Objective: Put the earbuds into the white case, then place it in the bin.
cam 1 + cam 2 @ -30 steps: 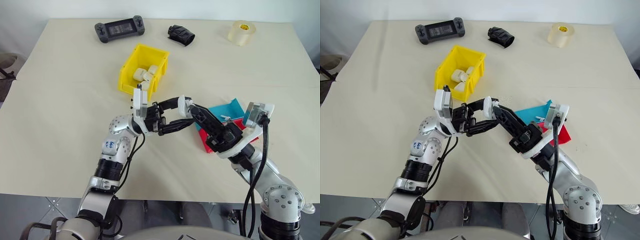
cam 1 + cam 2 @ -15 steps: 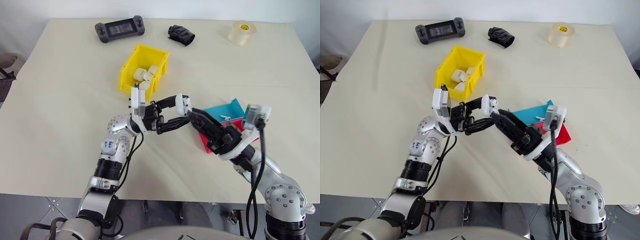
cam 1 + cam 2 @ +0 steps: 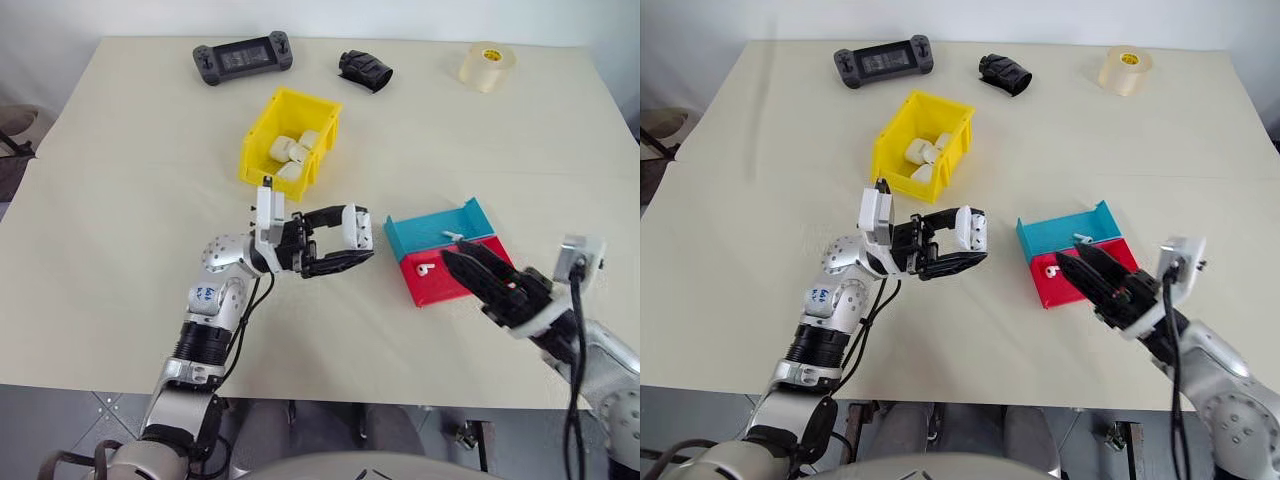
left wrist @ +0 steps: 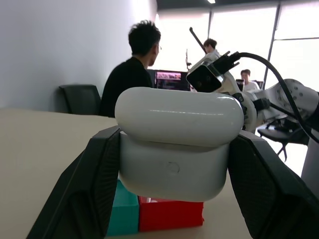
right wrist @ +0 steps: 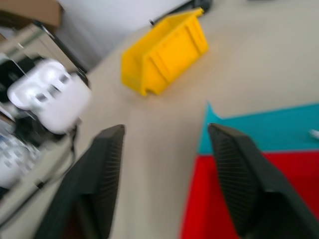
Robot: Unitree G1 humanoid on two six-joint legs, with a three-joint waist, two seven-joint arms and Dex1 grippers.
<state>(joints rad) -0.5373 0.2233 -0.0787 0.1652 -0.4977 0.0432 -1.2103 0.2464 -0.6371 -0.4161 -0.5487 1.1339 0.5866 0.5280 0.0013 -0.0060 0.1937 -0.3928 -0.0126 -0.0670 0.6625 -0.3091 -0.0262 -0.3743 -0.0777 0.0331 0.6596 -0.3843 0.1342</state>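
My left gripper point(image 3: 352, 238) is shut on the white case point(image 3: 358, 226), holding it above the table's middle and pointing to the right. The left wrist view shows the case point(image 4: 179, 119) clamped between both fingers, its lid wide open. One earbud point(image 3: 425, 268) lies in the red tray point(image 3: 432, 290), another point(image 3: 450, 237) in the teal tray point(image 3: 415, 232). My right gripper point(image 3: 455, 262) hovers open over the red tray's right part, apart from the case. The yellow bin point(image 3: 254, 150) stands behind the left gripper with several white cases inside.
Along the table's far edge lie a dark game controller point(image 3: 243, 57), a black object point(image 3: 365, 70) and a roll of tape point(image 3: 487, 65). The left wrist view shows people seated in the background point(image 4: 132, 69).
My right gripper has pulled away from the case, moving right and down to the red tray, and now stands open. The left gripper keeps the case and has shifted slightly left.
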